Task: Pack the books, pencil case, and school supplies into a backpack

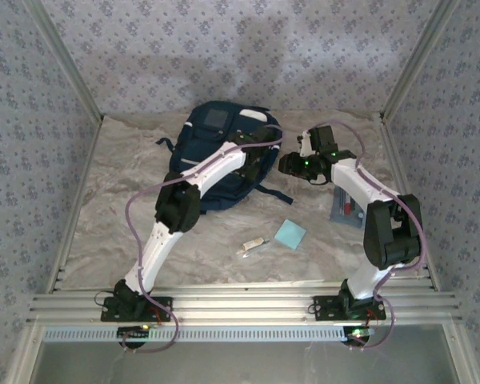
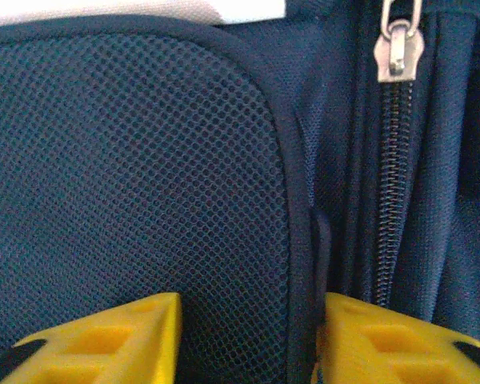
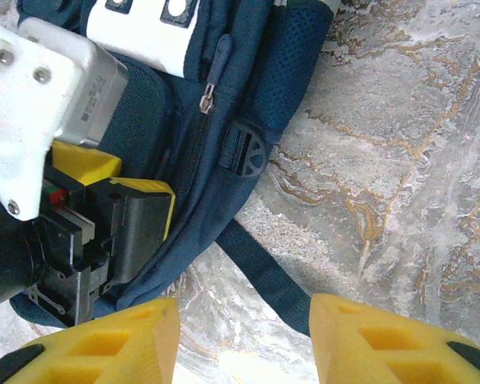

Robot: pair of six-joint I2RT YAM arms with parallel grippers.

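Backpack (image 1: 216, 160) flat on desk (image 1: 112, 208). Left pincer (image 2: 248, 320) apart, astride backpack's mesh pocket (image 2: 128, 184) edge, by zipper (image 2: 396, 56). Right pincer (image 3: 244, 320) apart, empty, just right of backpack, over its strap (image 3: 264, 276). Pencil case (image 1: 348, 206), blue pad (image 1: 290, 234), white stick (image 1: 252, 246) near-right of backpack.

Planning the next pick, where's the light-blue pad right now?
In the top view, the light-blue pad lies right of centre, just right of the white stick.

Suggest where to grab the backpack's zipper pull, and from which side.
Probably the dark tab beyond the metal slider. It lies flat on the backpack, so come down from above and pinch across its narrow width, clear of the zipper teeth.
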